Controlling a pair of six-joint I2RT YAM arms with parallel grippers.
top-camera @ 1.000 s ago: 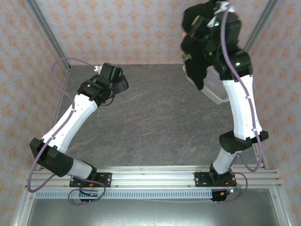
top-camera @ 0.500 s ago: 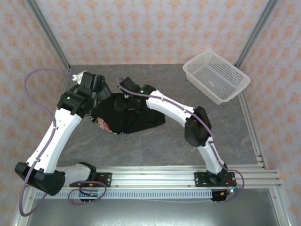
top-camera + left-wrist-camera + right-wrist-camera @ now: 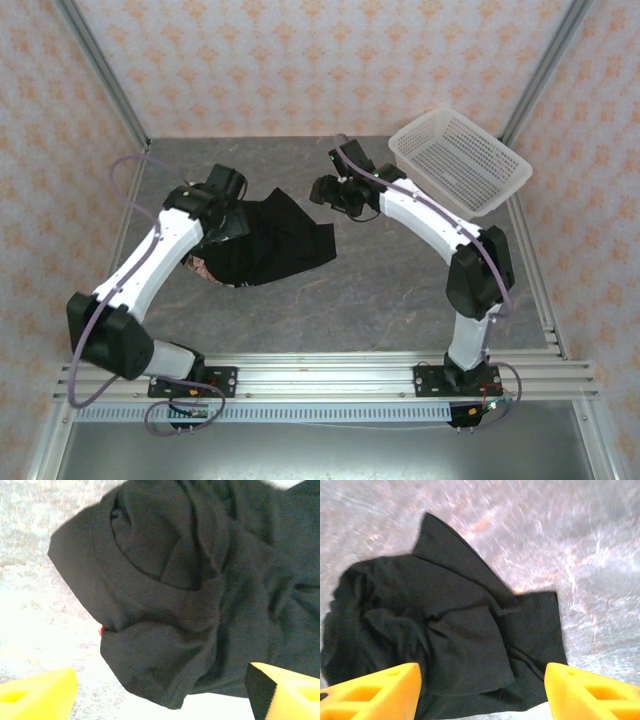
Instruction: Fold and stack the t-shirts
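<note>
T-shirt (image 3: 280, 245) beneath wide-jawed left gripper (image 3: 160, 699), clear of right gripper (image 3: 326, 190)

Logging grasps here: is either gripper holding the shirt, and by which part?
Nothing is held. The left gripper and right gripper are both open wide, and the black t-shirt lies crumpled on the table.

The crumpled short-sleeved cloth t-shirt (image 3: 270, 245) is plain black, with a sliver of pink-and-red print (image 3: 206, 268) at its lower left edge. The flat stone-look tabletop (image 3: 400, 270) is dark grey, marbled with pale veins. The wallpapered enclosure walls (image 3: 250, 70) are peach with a repeating orange floral motif. The plastic mesh basket (image 3: 460, 160) is white. The left arm (image 3: 150, 265) and right arm (image 3: 430, 215) have white links, black joints and purple cables (image 3: 125, 160). The left gripper (image 3: 160, 695) and right gripper (image 3: 482, 690) carry bright yellow foam finger pads (image 3: 35, 700)
</note>
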